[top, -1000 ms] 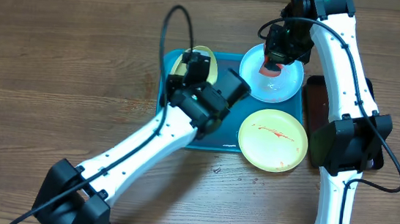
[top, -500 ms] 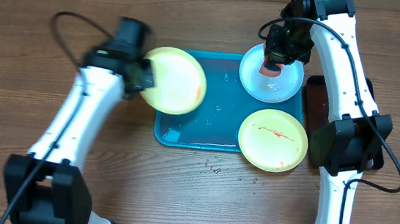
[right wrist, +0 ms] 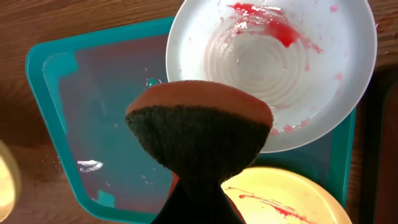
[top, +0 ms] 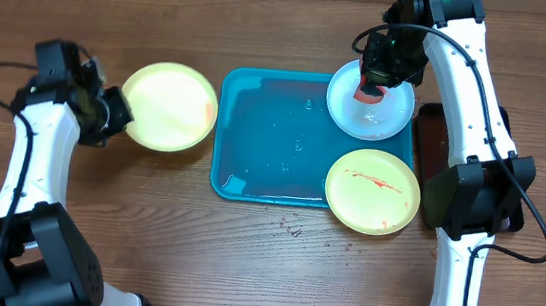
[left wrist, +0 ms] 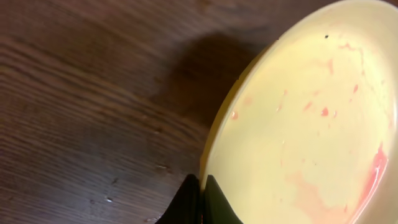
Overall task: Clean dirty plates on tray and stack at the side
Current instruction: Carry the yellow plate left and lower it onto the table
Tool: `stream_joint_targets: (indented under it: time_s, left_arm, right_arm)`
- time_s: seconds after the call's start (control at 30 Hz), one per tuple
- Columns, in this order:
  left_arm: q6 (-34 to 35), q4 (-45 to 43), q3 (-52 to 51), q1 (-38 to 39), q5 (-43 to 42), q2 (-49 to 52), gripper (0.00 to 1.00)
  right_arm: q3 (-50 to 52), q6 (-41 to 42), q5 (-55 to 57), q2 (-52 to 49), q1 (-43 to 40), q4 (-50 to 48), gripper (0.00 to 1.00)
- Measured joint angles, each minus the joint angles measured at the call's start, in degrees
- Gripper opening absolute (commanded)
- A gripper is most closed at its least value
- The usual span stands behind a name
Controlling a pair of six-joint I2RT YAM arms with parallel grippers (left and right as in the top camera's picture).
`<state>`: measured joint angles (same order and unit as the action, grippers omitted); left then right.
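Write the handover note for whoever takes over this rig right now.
Left tool shut on the rim of a yellow plate, off the tray, over the table to its left; faint red smears show on it.
Right tool shut on a sponge over the sauce-smeared blue plate at the tray's far right corner.
Second yellow plate, streaked red, overhangs the tray's near right corner.
Nothing stacked yet.
Left: scrub those two, stack all three.

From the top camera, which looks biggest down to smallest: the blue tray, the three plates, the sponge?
1. Tray.
2. The plates look alike, so no ranking: left yellow plate, pale blue plate, streaked yellow plate.
3. Sponge, smallest, though partly hidden by the arm.
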<state>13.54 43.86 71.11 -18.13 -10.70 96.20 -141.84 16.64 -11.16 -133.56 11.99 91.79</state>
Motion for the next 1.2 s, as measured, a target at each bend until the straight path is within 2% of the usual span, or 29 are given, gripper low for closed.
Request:
stream_joint_targets:
  time_s: [0.3, 0.57, 0.6, 0.7, 0.8, 0.9, 1.0, 1.2]
  left_arm:
    - [4.28, -16.09, -11.41, -1.14, 3.65, 0.0, 0.04]
    - [7.76, -22.47, -15.91, -1.14, 8.2, 0.02, 0.06]
    - [7.82, -22.64, -16.22, -1.14, 8.39, 0.02, 0.14]
    - [8.52, -22.77, -16.72, -1.09, 8.37, 0.35, 0.5]
    - [8.9, -22.88, -16.72, -1.03, 8.37, 1.57, 0.66]
    - [8.11, -22.18, -16.7, -0.66, 8.39, 2.19, 0.71]
    - [6.78, -16.33, -14.86, 0.85, 8.48, 2.25, 0.73]
    - [4.83, -2.43, 0.79, 7.37, 10.62, 2.6, 0.74]
  right_arm:
    - [0.0, 0.0, 0.02, 0.0, 0.0, 0.28, 0.04]
    - [0.0, 0.0, 0.02, 0.0, 0.0, 0.44, 0.04]
    - [0.0, 0.02, 0.04, 0.0, 0.0, 0.44, 0.04]
    - [0.0, 0.02, 0.02, 0.0, 0.0, 0.39, 0.04]
    - [0.0, 0.02, 0.04, 0.0, 0.0, 0.28, 0.04]
    - [0.0, 0.0, 0.04, 0.0, 0.0, 0.15, 0.04]
    - [0.0, 0.02, 0.04, 0.0, 0.0, 0.07, 0.04]
    - [0.0, 0.0, -0.24, 0.0, -0.52, -0.13, 0.04]
